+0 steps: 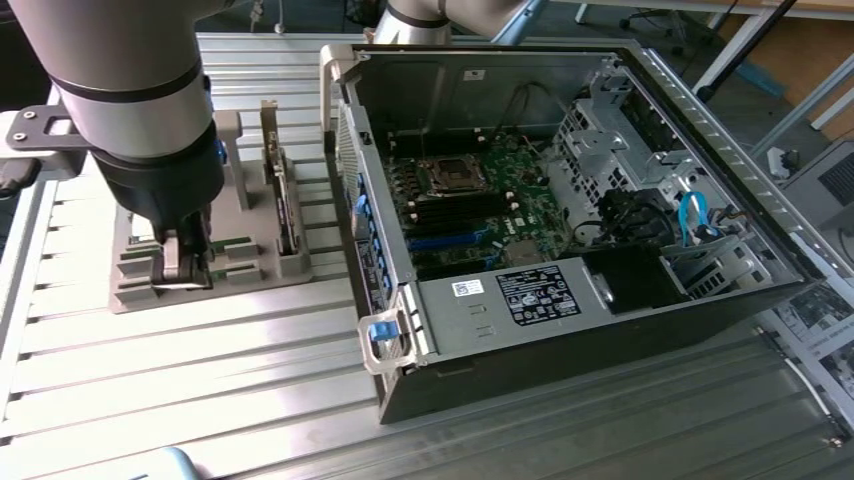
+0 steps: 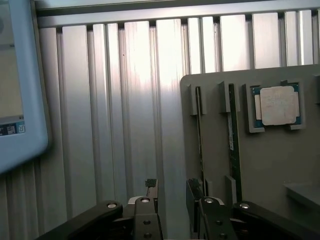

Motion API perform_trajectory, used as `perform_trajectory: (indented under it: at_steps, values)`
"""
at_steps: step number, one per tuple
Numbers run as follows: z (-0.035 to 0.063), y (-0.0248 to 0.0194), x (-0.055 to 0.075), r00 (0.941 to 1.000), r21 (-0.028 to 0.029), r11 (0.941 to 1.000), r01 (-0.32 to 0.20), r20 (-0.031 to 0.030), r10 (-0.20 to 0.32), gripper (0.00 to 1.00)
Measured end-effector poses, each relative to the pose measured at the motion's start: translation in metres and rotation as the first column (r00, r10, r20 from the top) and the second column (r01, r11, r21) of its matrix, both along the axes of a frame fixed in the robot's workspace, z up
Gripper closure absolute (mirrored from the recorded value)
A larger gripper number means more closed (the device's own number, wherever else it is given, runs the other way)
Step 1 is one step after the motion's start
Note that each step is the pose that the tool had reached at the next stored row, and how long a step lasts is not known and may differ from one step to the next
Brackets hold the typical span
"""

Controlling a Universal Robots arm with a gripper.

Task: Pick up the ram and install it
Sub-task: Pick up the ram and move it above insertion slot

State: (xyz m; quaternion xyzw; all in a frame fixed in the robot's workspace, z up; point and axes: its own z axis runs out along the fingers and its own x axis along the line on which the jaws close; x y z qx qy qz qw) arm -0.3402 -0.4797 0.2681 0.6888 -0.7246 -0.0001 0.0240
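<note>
A ribbed aluminium table (image 1: 200, 380) fills the scene, its slats running across from the exterior view's left to its right. Nearest on it is the front corner of an open computer case (image 1: 561, 350), with a blue latch (image 1: 383, 332) at that corner.

Further back, on the exterior view's left, lies a grey holder tray (image 1: 134, 295). The arm's gripper (image 1: 180, 270) stands low over the tray's near left end. In the wrist view the gripper (image 2: 172, 192) has its jaws part open and nothing between them. The gap between them looks down at the tray's edge and the bare slats.

The ram (image 2: 232, 145) stands on edge in a slot of the tray, a narrow green stick with a white sticker. It is not gripped. A second thin stick (image 2: 200, 135) stands in the slot just beside it, and its end runs up to one finger (image 2: 196, 192). Whether they touch cannot be told. Beyond the ram in the same tray sits a square silver processor chip (image 2: 277, 105) in its own pocket. A tall flat part (image 1: 278, 190) stands on edge at the tray's right side.

Inside the case, the motherboard (image 1: 481, 200) lies flat. A blue cable (image 1: 690, 215) loops at the far right.
</note>
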Motion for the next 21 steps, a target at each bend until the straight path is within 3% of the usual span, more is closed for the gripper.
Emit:
perform_trajectory:
  at_steps: [11, 21]
  values:
    - [-0.0043, 0.0070, 0.000, 1.0000, -0.0022, 1.0000, 0.000, 0.0002, 0.000, 0.64]
    - [-0.0078, 0.0108, -0.003, 1.0000, -0.0044, 1.0000, 0.000, 0.0000, 0.000, 0.64]
